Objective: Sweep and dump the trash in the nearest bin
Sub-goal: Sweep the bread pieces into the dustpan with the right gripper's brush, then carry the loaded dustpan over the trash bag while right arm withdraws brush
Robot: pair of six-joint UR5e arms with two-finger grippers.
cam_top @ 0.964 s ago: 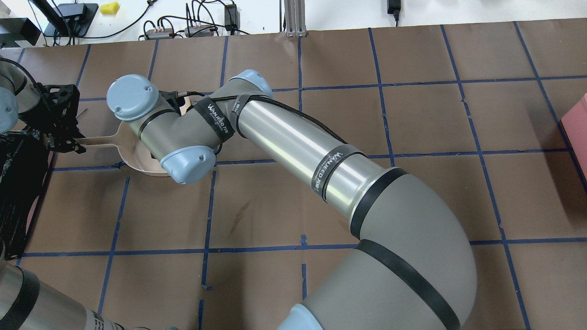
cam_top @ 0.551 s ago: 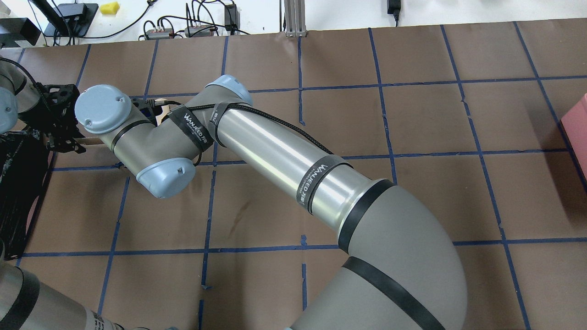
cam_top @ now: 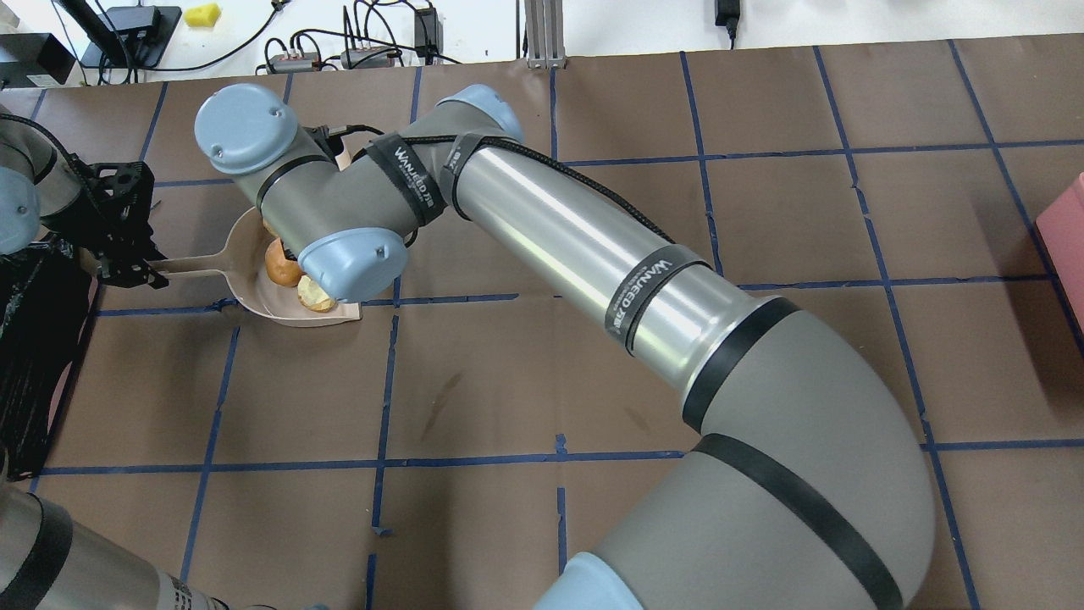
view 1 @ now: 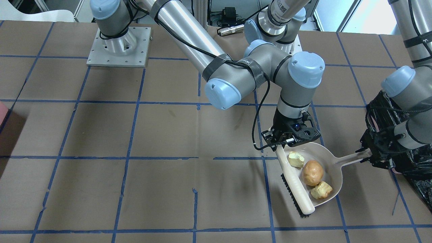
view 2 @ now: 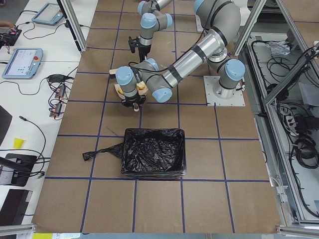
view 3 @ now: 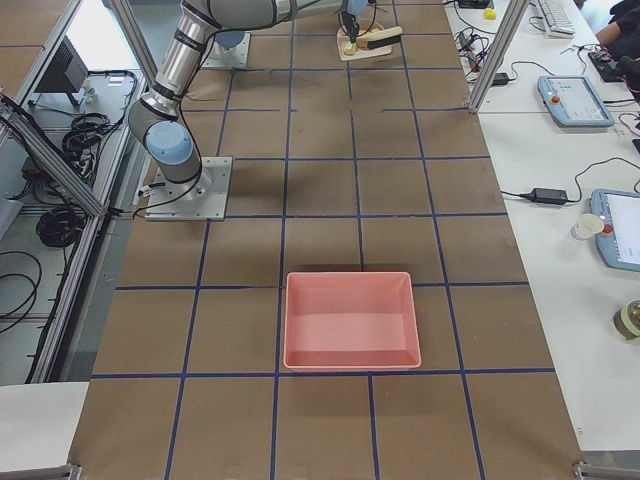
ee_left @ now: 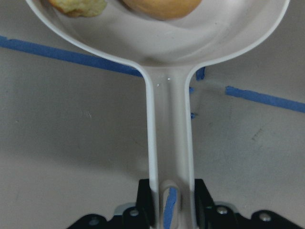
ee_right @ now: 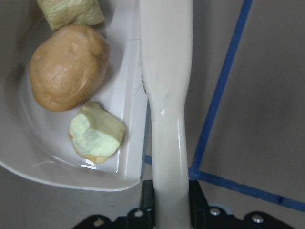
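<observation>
The trash lies in a beige dustpan (view 1: 334, 168): a tan lump (view 1: 312, 172) with one bread-like chunk (view 1: 296, 159) on one side of it and another chunk (view 1: 321, 190) on the other. My left gripper (view 1: 368, 156) is shut on the dustpan's handle (ee_left: 169, 143). A cream brush (view 1: 297, 185) with black bristles lies along the pan's open edge, and my right gripper (view 1: 281, 145) is shut on its handle (ee_right: 167, 95). The bin (view 2: 153, 158), lined with a black bag, stands just behind the left gripper. In the overhead view my right wrist hides part of the pan (cam_top: 262, 301).
A pink tray (view 3: 350, 320) stands at the table's far right end. Brown paper with a blue tape grid covers the table (cam_top: 677, 254). Cables and devices lie along the far edge (cam_top: 356, 51). My right arm (cam_top: 593, 246) spans the table's middle.
My right wrist swung left over the pan, then back right and farther from the robot. The trash now shows in the pan. The left gripper has hardly moved.
</observation>
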